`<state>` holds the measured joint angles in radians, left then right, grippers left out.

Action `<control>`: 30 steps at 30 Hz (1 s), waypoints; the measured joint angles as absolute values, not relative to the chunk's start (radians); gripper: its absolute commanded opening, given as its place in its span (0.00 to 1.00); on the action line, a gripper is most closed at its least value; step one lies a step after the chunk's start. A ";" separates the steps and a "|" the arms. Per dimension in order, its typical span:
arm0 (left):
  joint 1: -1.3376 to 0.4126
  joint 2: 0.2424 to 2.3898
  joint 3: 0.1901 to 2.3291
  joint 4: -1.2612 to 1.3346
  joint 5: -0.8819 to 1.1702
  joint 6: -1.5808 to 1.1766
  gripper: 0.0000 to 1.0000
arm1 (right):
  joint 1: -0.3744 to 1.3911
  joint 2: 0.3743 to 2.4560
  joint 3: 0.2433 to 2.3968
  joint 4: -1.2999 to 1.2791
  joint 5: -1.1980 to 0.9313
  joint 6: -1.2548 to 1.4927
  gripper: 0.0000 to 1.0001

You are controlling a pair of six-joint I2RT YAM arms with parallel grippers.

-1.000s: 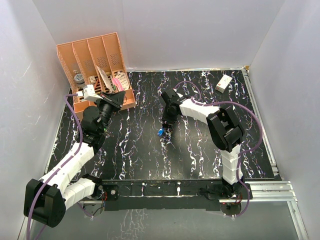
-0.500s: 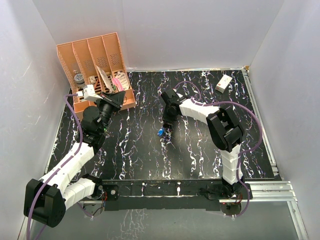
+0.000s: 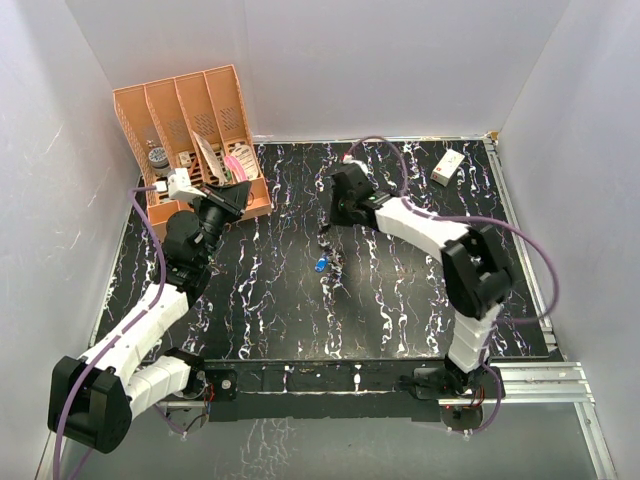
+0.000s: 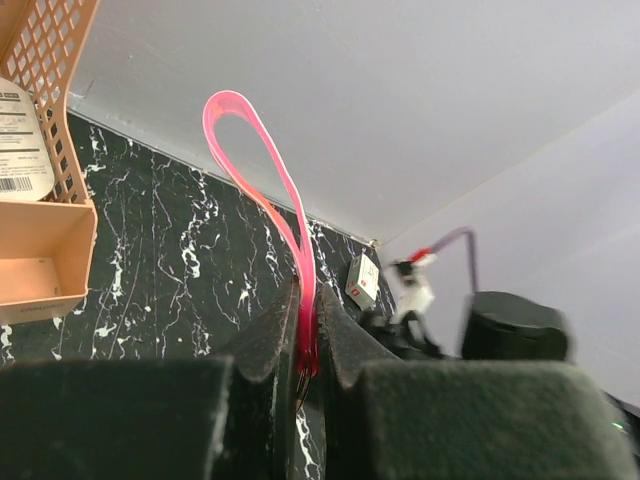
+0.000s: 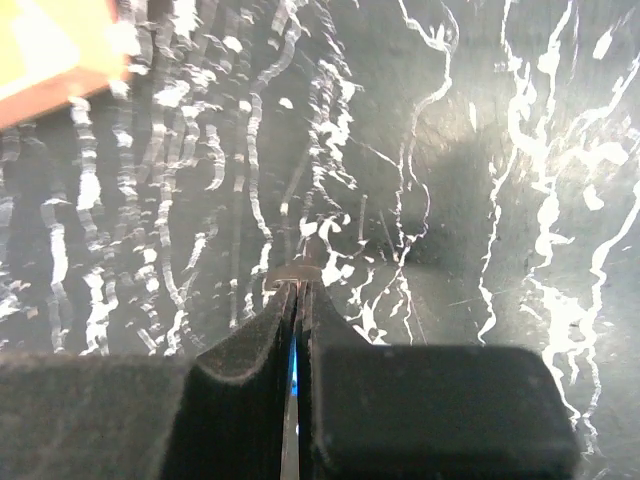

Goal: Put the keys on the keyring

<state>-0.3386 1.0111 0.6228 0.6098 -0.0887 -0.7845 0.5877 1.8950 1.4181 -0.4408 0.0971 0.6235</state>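
Well inside table (image 3: 280, 310) edges: blue key (image 3: 319, 264).

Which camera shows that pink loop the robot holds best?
The left wrist view: the pink keyring stands up large and clear, its base pinched in the left gripper. From the top camera it's just a small pink loop; the right wrist view doesn't show it.

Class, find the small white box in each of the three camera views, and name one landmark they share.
Top external: the white box is upper right, at the far edge of the table.
Left wrist: the white box is just right of the picture's centre.
Right wrist: not in it.
Shared landmark: the orange organizer, upper left in all three.
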 measured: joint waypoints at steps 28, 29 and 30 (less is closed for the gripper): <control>-0.339 1.137 0.749 0.620 0.002 -0.803 0.00 | 0.392 1.571 0.919 0.643 -0.671 0.447 0.00; -0.339 1.143 0.753 0.620 0.003 -0.804 0.00 | 0.392 1.572 0.918 0.684 -0.696 0.458 0.00; -0.339 1.150 0.757 0.623 0.005 -0.805 0.00 | 0.392 1.574 0.918 0.731 -0.715 0.476 0.00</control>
